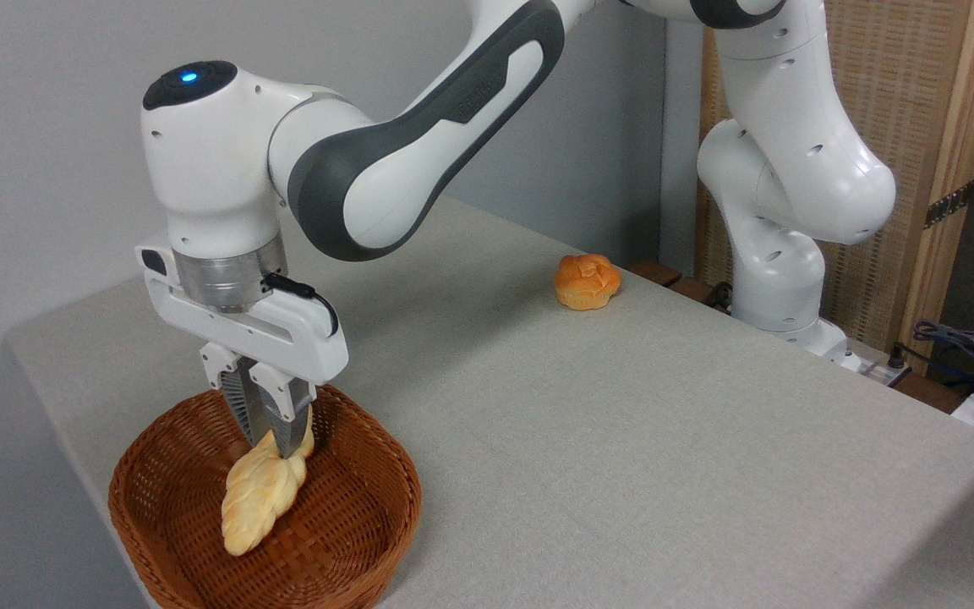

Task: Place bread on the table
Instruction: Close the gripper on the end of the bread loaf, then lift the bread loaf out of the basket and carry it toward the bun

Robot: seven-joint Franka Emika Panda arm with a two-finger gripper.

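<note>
Over the basket (352, 541) at the bench's (622, 440) near-left corner, my pincer (271, 444) is clenched on the bread's (259, 499) upper end. Its long axis slants, the free tip down-left. My arm reaches in from the right, wrist pointing down.

The table (622, 440) is covered with a matt grey-beige cloth with a fine weave texture. The basket (352, 541) at the near left is woven brown wicker, a little shiny on the strands. The bread (259, 499) inside it has a smooth, slightly glossy pale golden crust. The bun (587, 281) at the far side looks orange and smooth with a soft shine. The arm (419, 127) has glossy white plastic shells with dark grey matt parts and one brushed metal ring. The gripper (271, 444) fingers look ribbed and grey. The screen (893, 110) at the far right is pale wood with woven panels
</note>
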